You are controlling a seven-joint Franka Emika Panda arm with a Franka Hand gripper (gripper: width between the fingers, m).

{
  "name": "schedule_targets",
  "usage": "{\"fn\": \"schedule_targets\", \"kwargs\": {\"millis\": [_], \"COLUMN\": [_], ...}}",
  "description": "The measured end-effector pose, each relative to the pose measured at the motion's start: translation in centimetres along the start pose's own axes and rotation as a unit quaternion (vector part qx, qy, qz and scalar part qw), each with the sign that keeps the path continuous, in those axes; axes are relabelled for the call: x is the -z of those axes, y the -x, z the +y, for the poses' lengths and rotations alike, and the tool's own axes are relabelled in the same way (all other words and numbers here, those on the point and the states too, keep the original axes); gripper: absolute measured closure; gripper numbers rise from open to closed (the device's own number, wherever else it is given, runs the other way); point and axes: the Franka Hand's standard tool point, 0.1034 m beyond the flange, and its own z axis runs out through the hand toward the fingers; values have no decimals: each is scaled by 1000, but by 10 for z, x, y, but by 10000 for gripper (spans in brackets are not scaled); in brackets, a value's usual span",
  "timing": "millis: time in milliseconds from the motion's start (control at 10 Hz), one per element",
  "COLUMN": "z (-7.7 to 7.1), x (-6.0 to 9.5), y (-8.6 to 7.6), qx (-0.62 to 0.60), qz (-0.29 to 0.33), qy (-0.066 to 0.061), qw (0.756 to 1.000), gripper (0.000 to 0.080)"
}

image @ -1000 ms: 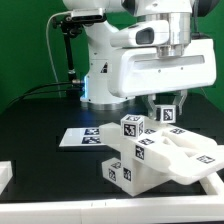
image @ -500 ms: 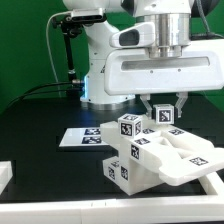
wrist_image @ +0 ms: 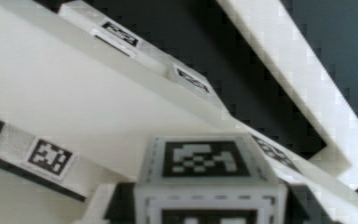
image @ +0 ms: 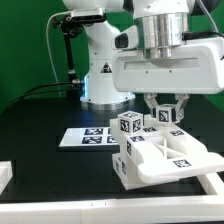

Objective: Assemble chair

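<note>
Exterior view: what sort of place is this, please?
Probably a robotics lab test bench: a Franka arm stands on a black table, beside a marker board and tagged white chair parts.

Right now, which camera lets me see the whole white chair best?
The exterior view. It shows the whole chair on the black table under the gripper. The wrist view is too close: only some white bars and square tags.
</note>
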Motion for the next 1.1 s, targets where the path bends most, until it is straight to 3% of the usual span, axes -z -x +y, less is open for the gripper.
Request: {"fn": "schedule_targets", "kwargs": {"millis": [200,300,400,500,600,800,1100], "z": [-3,-2,-2,-3,-4,-7,-5], "x": [0,0,0,0,-1,-3,-3], "y": [1,1,1,1,3,12,9], "qx": [-45,-33,-11,58,150,259,357], "qz": [5,5,6,6,6,3,4], "qy": [-11,-10,-10,-9,-8,-1,1], "qw": [999,999,1000,998,989,966,934], "gripper": [526,526,268,268,178,156,150]}}
